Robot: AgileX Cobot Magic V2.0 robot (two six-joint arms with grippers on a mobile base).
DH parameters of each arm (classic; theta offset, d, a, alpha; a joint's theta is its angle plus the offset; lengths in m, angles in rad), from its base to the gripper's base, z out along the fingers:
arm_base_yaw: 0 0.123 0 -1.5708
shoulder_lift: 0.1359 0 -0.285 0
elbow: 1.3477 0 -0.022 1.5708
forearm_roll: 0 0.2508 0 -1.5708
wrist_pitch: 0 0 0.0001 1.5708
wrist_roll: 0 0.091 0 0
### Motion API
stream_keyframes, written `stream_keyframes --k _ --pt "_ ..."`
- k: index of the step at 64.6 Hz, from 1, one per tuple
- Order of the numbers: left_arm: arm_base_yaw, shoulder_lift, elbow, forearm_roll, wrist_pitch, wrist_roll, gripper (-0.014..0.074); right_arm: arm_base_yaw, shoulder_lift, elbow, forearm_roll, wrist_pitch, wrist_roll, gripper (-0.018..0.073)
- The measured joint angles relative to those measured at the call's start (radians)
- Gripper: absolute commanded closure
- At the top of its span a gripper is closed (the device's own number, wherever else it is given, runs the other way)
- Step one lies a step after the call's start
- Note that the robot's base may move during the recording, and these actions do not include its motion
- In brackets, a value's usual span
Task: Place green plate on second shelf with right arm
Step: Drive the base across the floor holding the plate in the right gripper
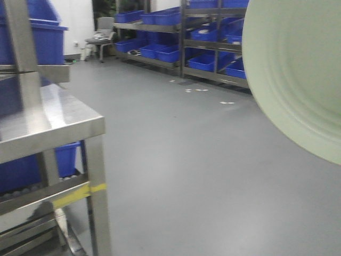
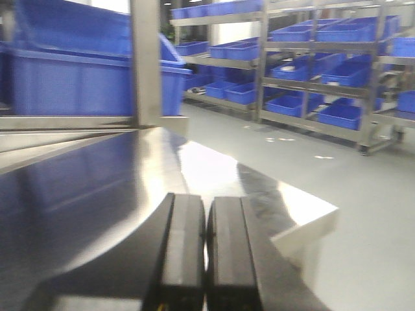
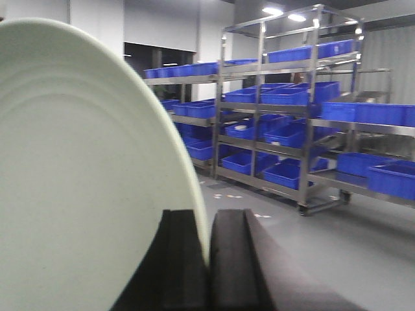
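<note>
The green plate point(image 1: 298, 74) is in the air, not on any shelf. In the front view it fills the frame from 1 to 4 o'clock, standing nearly on edge with its ringed face toward the camera. The right gripper point(image 3: 207, 217) pinches the plate's rim between its two dark fingers. In the right wrist view the plate spreads out toward 9 o'clock from that grip.

The left gripper point(image 2: 206, 204) has its fingers pressed together with nothing between them. It sits over the shiny top of the steel rack point(image 1: 58, 125); whether it touches the metal cannot be told.

The steel rack stands at 9 o'clock in the front view, well apart from the plate, with bare grey floor point(image 1: 186, 160) between them. An upright post point(image 1: 24, 69) rises at 10 o'clock, a blue bin point(image 1: 50, 42) sits behind it, and lower rails show toward 7 o'clock. The storage racks point(image 1: 213, 58) at 12 o'clock are far off.

The transfer looks only part done, since the plate is not yet over the rack. The main risk is the grip: a narrow pinch on a thin rim, with most of the plate hanging off to one side, could let it pivot or slide out during a swing. The wide disc could also clip the post or a shelf edge if it goes in tilted. The left gripper parked over the rack could get in the way.
</note>
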Motion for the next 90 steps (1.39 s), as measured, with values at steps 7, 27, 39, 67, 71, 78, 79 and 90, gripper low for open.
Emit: stream_keyframes --k 7,27,39,67,71,78,79,90 --pt "0.000 0.000 0.000 0.000 0.000 0.000 0.0466 0.000 0.000 0.000 0.000 0.000 0.000 0.0503" --pt "0.000 0.000 0.000 0.000 0.000 0.000 0.0466 0.000 0.000 0.000 0.000 0.000 0.000 0.0503" --pt "0.000 0.000 0.000 0.000 0.000 0.000 0.0466 0.000 0.000 0.000 0.000 0.000 0.000 0.0503" --pt "0.000 0.000 0.000 0.000 0.000 0.000 0.0466 0.000 0.000 0.000 0.000 0.000 0.000 0.0503" --pt "0.000 0.000 0.000 0.000 0.000 0.000 0.0466 0.000 0.000 0.000 0.000 0.000 0.000 0.0503" --pt "0.000 0.000 0.000 0.000 0.000 0.000 0.0466 0.000 0.000 0.000 0.000 0.000 0.000 0.0503" --pt "0.000 0.000 0.000 0.000 0.000 0.000 0.0466 0.000 0.000 0.000 0.000 0.000 0.000 0.0503" --pt "0.000 0.000 0.000 0.000 0.000 0.000 0.0466 0.000 0.000 0.000 0.000 0.000 0.000 0.0503"
